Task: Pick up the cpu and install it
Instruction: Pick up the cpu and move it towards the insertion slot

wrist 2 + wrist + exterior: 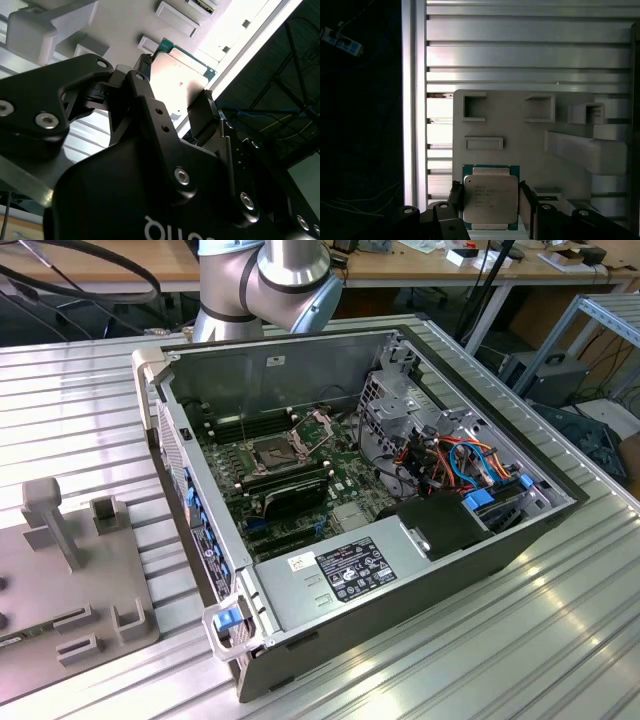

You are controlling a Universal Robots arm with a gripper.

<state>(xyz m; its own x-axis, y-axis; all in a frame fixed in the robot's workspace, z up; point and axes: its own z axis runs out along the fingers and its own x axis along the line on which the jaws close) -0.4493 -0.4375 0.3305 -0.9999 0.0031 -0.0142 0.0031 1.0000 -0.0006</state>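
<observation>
Cpu (490,197) (177,82): silver top, green edge, over the grey fixture plate (520,135) near one of its edges; lifted clear of it. Tool (490,201) (176,80) closed on the cpu, black fingers (525,200) against two opposite sides in both wrist views. The plate has raised blocks and slots and sits on the ribbed aluminium bench (520,50). In the exterior view the plate (100,580) is at the exterior view's left, well apart from the open computer case (500,550). Motherboard socket (275,452) is inside the case, arm (270,280) behind it.
</observation>
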